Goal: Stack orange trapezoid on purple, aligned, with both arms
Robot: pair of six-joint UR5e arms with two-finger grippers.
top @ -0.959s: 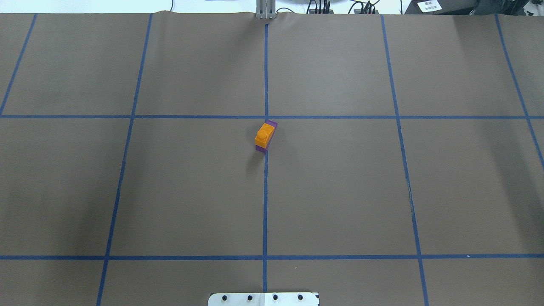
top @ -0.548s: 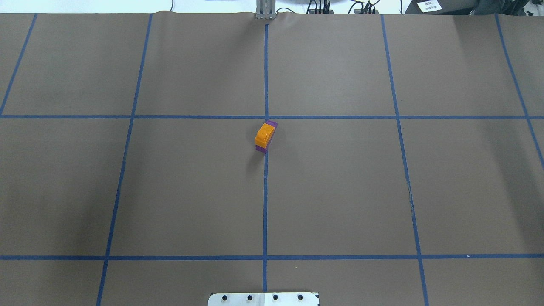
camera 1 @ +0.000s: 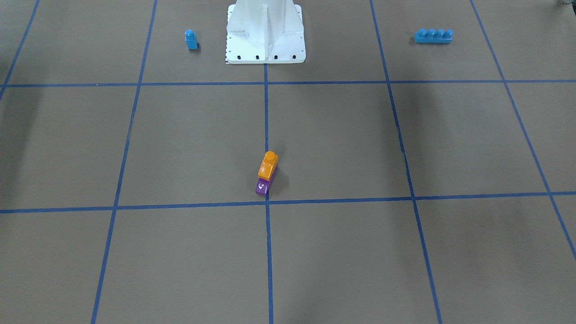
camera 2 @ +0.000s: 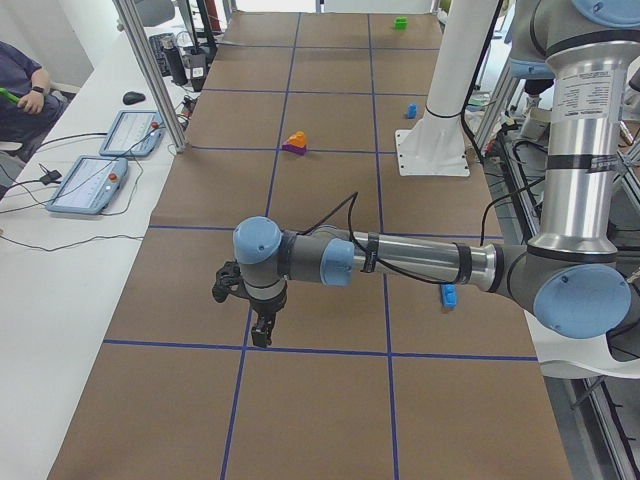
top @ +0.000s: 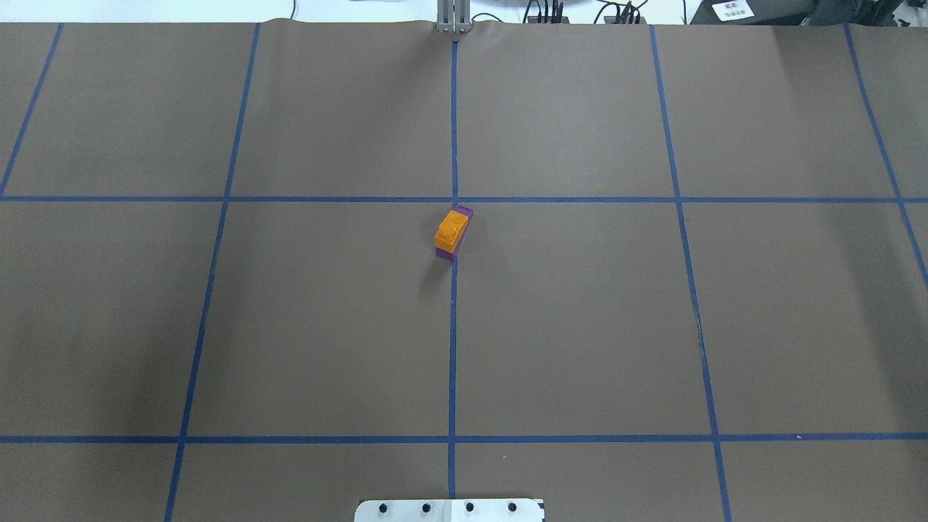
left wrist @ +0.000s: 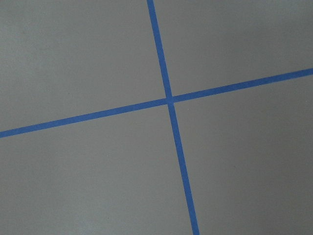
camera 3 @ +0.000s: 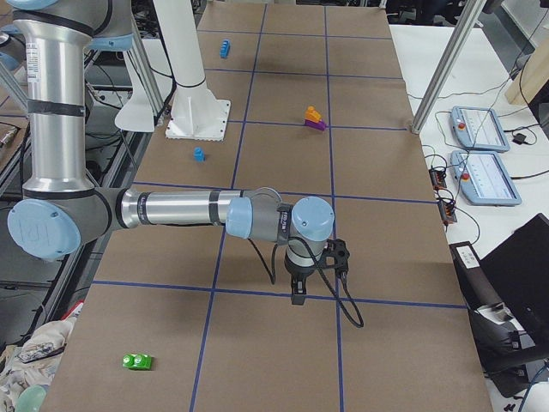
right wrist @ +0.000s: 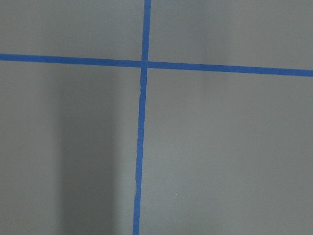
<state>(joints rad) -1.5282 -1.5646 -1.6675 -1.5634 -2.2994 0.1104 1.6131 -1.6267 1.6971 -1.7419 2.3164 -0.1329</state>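
Note:
The orange trapezoid [top: 449, 230] sits on top of the purple brick [top: 445, 252] at the table's centre, by the middle tape line. In the front-facing view the orange trapezoid [camera 1: 268, 165] covers the purple brick's back part, and the purple brick's sloped face with white marks [camera 1: 263, 186] shows in front. No gripper touches the stack. My left gripper [camera 2: 262, 335] hangs over the table's left end, far from the stack [camera 2: 295, 143]. My right gripper [camera 3: 298, 296] hangs over the right end, far from the stack [camera 3: 313, 118]. I cannot tell whether either is open or shut.
The white pedestal base [camera 1: 265, 49] stands at the robot's side. A small blue brick [camera 1: 191, 39] and a long blue brick [camera 1: 433, 36] lie beside it. A green brick [camera 3: 137, 361] lies near the right end. An operator [camera 2: 20, 90] sits by tablets [camera 2: 88, 185].

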